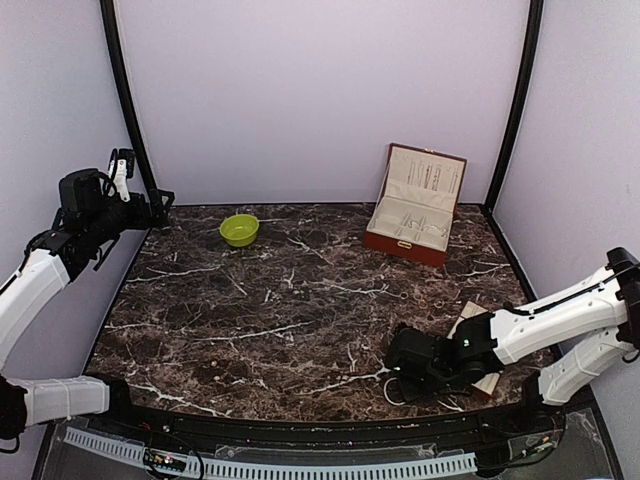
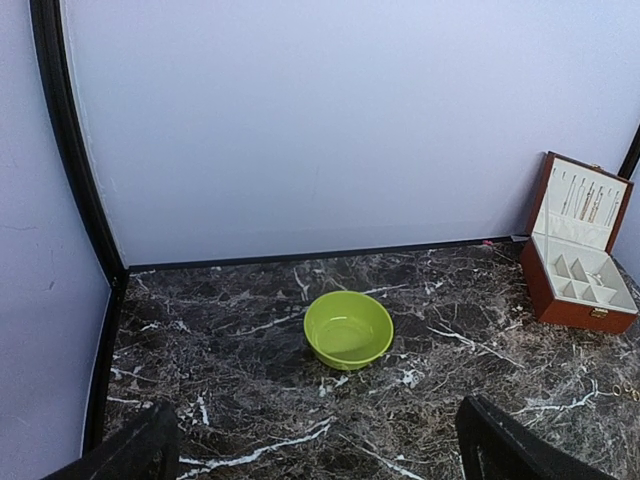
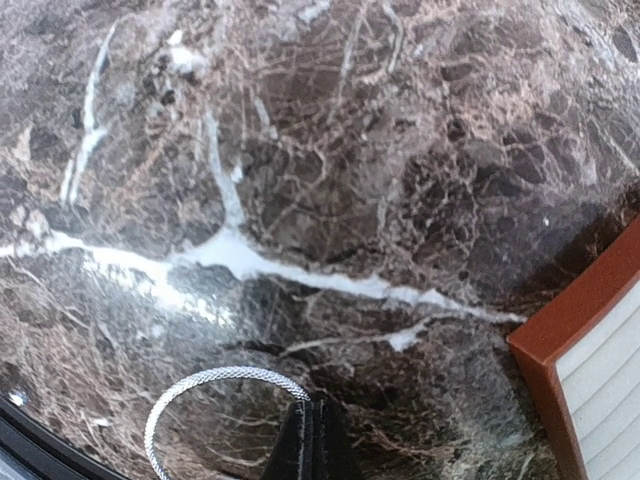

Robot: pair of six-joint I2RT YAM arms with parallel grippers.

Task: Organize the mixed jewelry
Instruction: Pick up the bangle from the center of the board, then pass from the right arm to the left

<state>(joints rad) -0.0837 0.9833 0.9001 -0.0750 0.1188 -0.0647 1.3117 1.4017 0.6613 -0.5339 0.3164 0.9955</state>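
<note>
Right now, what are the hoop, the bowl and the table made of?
The hoop looks like silvery metal: it glints, with a fine woven texture. The bowl is probably plastic: smooth, lime green, softly shiny. The table looks like polished dark marble with white veins, maybe just a print.

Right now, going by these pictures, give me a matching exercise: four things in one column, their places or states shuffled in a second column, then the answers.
Column one
1. green bowl
2. jewelry box
3. silver hoop
4. left tool

Column two
A. nipped at its rim by the shut right tool
B. open wide, holding nothing
C. lid up, at the far right
D. empty, at the far side, left of centre

Pairs: 1-D, 2-C, 3-A, 4-B
</note>
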